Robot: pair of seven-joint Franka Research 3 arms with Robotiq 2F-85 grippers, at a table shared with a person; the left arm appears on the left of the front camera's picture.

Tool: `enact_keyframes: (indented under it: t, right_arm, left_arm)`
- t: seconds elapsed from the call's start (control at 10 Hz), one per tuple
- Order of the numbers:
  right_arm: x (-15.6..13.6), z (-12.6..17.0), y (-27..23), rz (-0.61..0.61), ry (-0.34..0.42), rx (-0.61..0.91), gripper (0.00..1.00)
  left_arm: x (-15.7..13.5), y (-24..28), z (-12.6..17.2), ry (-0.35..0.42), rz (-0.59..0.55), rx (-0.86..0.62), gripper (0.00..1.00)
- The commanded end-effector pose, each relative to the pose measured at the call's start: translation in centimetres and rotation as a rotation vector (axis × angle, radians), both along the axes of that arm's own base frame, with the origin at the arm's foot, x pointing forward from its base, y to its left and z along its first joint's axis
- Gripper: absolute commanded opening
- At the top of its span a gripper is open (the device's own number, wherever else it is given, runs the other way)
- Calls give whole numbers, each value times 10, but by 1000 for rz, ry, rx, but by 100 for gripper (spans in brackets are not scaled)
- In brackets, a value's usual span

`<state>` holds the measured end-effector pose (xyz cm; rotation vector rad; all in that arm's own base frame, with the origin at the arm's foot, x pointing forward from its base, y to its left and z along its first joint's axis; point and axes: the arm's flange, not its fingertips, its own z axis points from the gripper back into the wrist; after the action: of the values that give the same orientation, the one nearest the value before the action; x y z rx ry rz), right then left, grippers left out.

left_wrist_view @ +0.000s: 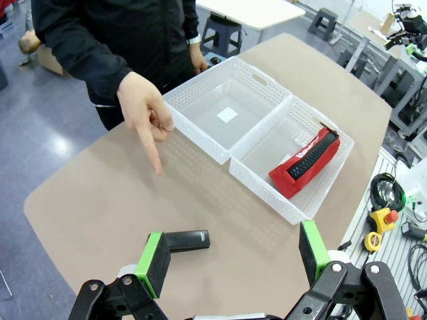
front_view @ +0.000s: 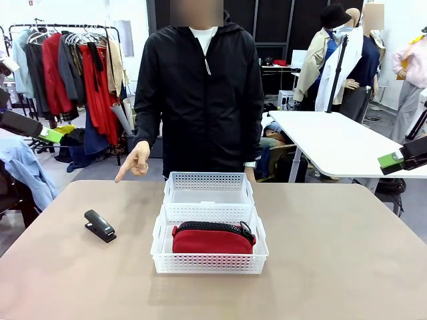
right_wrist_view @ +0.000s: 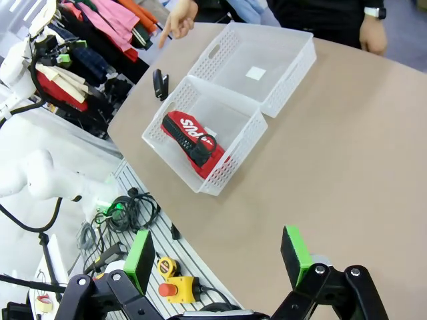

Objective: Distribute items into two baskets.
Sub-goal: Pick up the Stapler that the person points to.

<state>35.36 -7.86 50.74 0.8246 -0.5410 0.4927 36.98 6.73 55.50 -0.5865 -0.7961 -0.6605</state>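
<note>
On your far left, the left arm is held high off the desk's (front_view: 333,260) side, aimed in toward the middle. Its left fingers (left_wrist_view: 155,263) are spread wide with nothing between them, and the wrist camera looks down past them at the desk.

Below and ahead of them the small black stapler (front_view: 99,225) lies alone on the desk, well left of the baskets and touching nothing.

Beyond it the person's hand (front_view: 137,162) hangs over the far left of the desk. The index finger points down at the surface and the rest are curled in.

In the middle, the two white lattice baskets sit long side to long side, touching. The far basket (front_view: 209,177) has a small white label on its floor. The near basket (front_view: 209,264) holds the red pouch (front_view: 212,241), which lies lengthwise with its black zipper up.

The person's other hand (right_wrist_view: 371,33) rests just behind the far basket.

On your far right, the right arm is also raised off the desk's side. Its right fingers (right_wrist_view: 295,255) are spread wide, gripping nothing.
</note>
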Motion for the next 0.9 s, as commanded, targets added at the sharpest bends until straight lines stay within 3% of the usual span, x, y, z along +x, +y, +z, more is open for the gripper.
enact_keyframes:
  t: [0.0, 0.3, 0.8]
  right_arm:
    - [3, 0, 1, 4, -20, 23, 100]
    - [3, 0, 1, 4, -20, 23, 100]
    - [3, 0, 1, 4, -20, 23, 100]
  left_arm:
    - [0, 0, 0, -12, 0, -3, 100]
    - [0, 0, 0, 0, 0, 0, 100]
    - [45, -27, 37, 273, 195, 184, 100]
